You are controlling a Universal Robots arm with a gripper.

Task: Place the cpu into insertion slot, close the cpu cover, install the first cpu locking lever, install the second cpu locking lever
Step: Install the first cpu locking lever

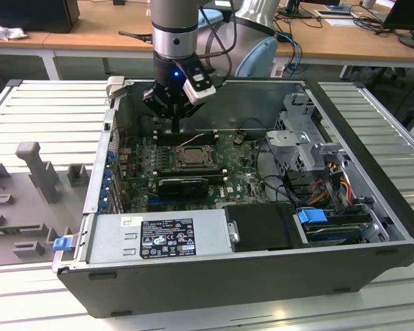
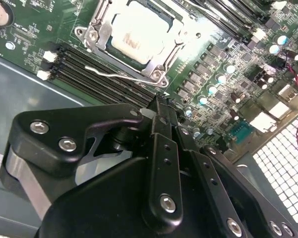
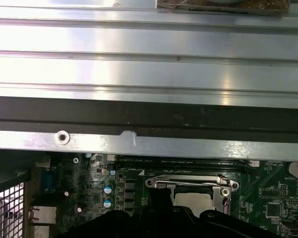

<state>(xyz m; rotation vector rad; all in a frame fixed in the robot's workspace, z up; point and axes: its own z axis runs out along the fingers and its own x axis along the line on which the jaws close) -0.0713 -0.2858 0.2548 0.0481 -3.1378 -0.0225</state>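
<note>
In the exterior view, the arm's gripper (image 1: 176, 123) hangs inside the open computer case (image 1: 372, 207), just beyond the far edge of the insertion slot (image 1: 192, 157) on the green motherboard (image 1: 238, 181). Its fingers look drawn together and hold nothing, though the angle makes this hard to judge. A black card with a ridged top (image 1: 183, 185) lies on the near side of the socket, and the power supply (image 1: 159, 238) sits along the case's near wall.

In the second wrist view, the gripper (image 2: 161, 105) tapers to a closed tip above the long memory slots (image 2: 97, 79). The cpu (image 2: 139, 32) lies seated in the socket, with the cpu cover (image 2: 102, 34) shut down around it. A thin wire locking lever (image 2: 114, 74) stands raised from the socket's corner, slanting out over the memory slots.

In the first wrist view, the cpu (image 3: 201, 201) shows pale within its metal frame, below the case's silver rim (image 3: 149, 144).
</note>
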